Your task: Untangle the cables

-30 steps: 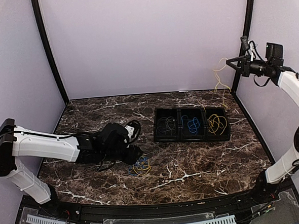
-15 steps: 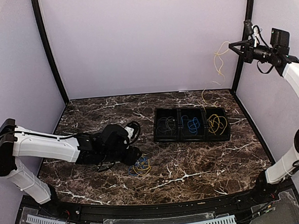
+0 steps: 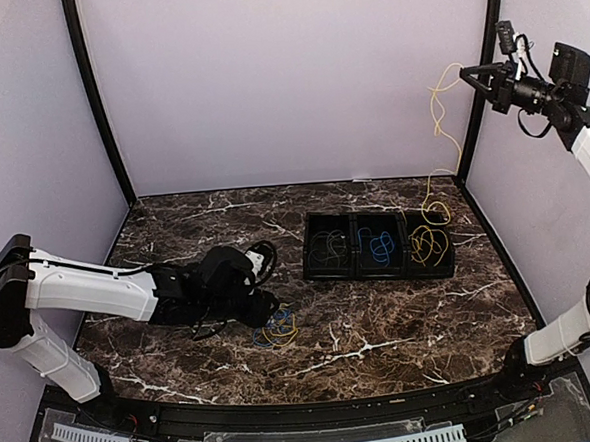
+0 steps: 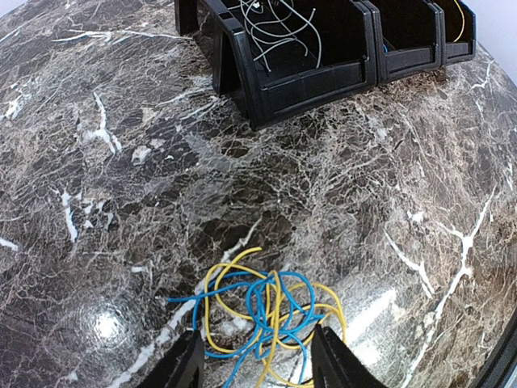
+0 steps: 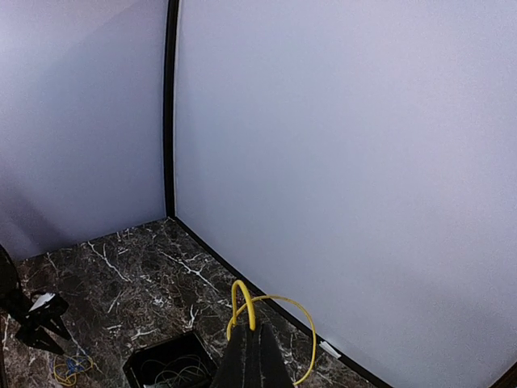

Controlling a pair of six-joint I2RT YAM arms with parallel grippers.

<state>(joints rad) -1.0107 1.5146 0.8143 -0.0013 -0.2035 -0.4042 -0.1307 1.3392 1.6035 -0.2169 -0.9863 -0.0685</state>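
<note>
One yellow cable [image 3: 435, 107] now hangs from much higher than a second ago. The right pincer [image 3: 469, 70] has climbed steadily toward the upper right corner of the enclosure. Its jaws are pressed together on the cable's top end, which the right wrist view shows looping out just above the fingertips.

The strand trails down in loose kinks to the right-hand compartment of the black tray [image 3: 378, 273], where a yellow coil [image 3: 429, 243] already lies. Half a second back, its tail swung out left of that compartment; now it drops straight over it. Whether the tail rests on the coil or hangs just above it, I cannot tell.

My reading is that this cable is free of the knot and that the lift is meant to get its whole length clear before it is let down into its bin.

Nothing has shifted on the other side. The left pincer [image 4: 257, 346] sits low over the tabletop [image 3: 412, 324], fingers apart and gripping nothing. They straddle the near edge of the remaining tangle [image 4: 262, 311], blue and yellow loops still wound through one another.

Grey wires [image 3: 329, 247] fill the tray's left compartment and a blue coil [image 3: 380, 246] the middle one. So the sorting is well along, but the little knot under the left arm still needs pulling apart.
</note>
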